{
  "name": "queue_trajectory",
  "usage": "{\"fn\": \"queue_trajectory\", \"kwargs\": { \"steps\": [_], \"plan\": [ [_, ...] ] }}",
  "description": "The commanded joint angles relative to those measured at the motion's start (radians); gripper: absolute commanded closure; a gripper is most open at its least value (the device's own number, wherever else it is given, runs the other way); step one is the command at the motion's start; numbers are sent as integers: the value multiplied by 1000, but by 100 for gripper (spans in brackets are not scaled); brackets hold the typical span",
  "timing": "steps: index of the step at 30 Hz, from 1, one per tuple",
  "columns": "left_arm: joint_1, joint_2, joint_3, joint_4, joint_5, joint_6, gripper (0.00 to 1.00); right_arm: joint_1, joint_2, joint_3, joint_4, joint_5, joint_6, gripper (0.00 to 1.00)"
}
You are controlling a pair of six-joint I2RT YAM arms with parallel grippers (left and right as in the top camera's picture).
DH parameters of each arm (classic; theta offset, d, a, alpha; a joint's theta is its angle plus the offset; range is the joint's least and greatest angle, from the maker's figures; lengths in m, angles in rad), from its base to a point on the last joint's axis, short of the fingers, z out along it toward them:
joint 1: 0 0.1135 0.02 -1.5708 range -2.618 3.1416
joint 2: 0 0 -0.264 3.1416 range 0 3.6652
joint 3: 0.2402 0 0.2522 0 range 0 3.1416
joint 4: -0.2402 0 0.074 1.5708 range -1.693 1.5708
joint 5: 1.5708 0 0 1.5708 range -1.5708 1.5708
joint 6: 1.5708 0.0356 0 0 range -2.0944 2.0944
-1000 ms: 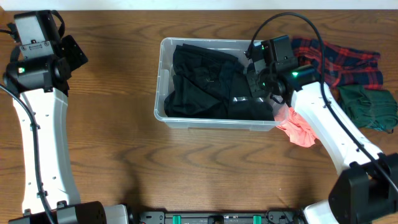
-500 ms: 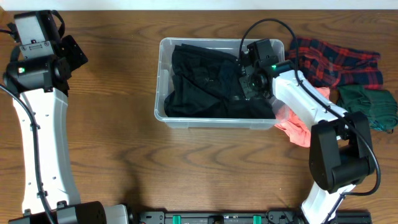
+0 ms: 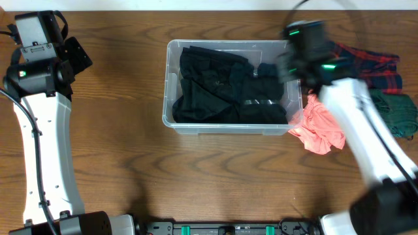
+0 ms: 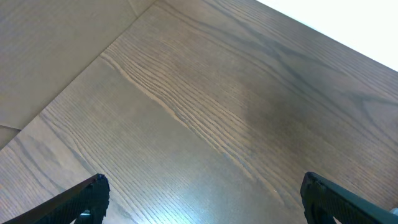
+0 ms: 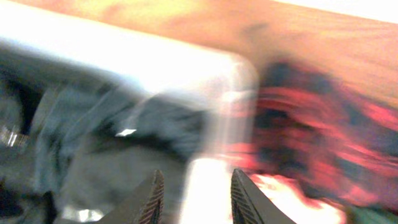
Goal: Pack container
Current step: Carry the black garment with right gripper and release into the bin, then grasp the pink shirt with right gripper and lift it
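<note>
Withdrawn from the container (image 3: 171,85) and swung over its right rim with right gripper (image 5: 194,198) slightly parted and empty; black clothing (image 3: 215,91) left inside, plaid cloth (image 3: 366,65) probably next.

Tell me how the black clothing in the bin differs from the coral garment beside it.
The black clothing lies inside the clear container; the coral garment lies outside on the table, by its right end. The black clothing fills most of the container; the coral garment is a far smaller heap. Both are crumpled fabric.
</note>
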Motion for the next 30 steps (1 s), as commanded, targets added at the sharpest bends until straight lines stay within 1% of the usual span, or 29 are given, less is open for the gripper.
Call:
{"fn": "queue_trajectory", "kwargs": {
  "steps": [1, 7, 9, 11, 12, 14, 15, 21, 26, 30],
  "plan": [
    [3, 1, -1, 0, -13, 1, 2, -131, -52, 7, -60, 57, 93, 66],
    [3, 1, -1, 0, -13, 1, 2, -334, -37, -10, -163, -13, 93, 61],
    [3, 1, -1, 0, -13, 1, 2, -374, -18, -36, -166, -34, 93, 54],
    [3, 1, -1, 0, -13, 1, 2, -396, 6, -64, -166, -34, 94, 52],
    [3, 1, -1, 0, -13, 1, 2, -403, 21, -75, -165, -35, 94, 52],
    [3, 1, -1, 0, -13, 1, 2, -409, 57, -100, -165, -47, 93, 46],
    [3, 1, -1, 0, -13, 1, 2, -409, 78, -113, -164, -49, 93, 45],
    [3, 1, -1, 0, -13, 1, 2, -409, 229, -141, -162, -49, 92, 43],
    [3, 1, -1, 0, -13, 1, 2, -409, 343, -141, -147, -57, 46, 39],
    [3, 1, -1, 0, -13, 1, 2, -409, 417, -141, -128, -57, 31, 34]
  ]
}}
